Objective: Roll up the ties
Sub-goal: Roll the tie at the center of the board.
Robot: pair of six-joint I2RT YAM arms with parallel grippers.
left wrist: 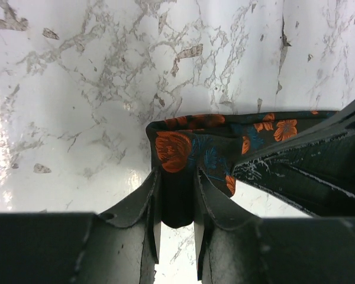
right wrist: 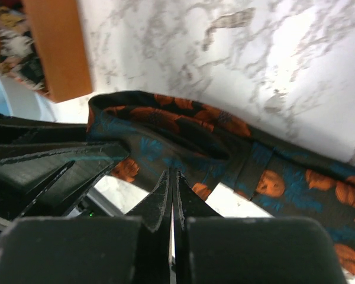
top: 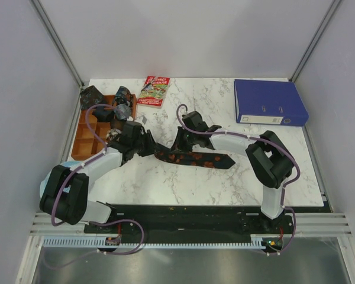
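Note:
The long black tie with orange-red blotches [top: 195, 158] lies across the middle of the marble table. Its left end is folded over. My left gripper [top: 147, 145] is shut on that folded end; dark fabric [left wrist: 183, 148] fills the gap between its fingers [left wrist: 136, 201]. My right gripper [top: 180, 142] sits just to the right, its jaws pressed together on the edge of the tie [right wrist: 225, 142]. Each gripper shows in the other's wrist view: the right one [left wrist: 307, 171] and the left one [right wrist: 41, 171]. Small dark patterned tie bundles [top: 121, 110] sit in and beside the orange tray.
An orange divided tray [top: 83, 139] stands at the left edge; its corner shows in the right wrist view [right wrist: 56, 47]. A red-and-green booklet [top: 154, 90] lies at the back centre. A blue binder [top: 269, 102] lies at the back right.

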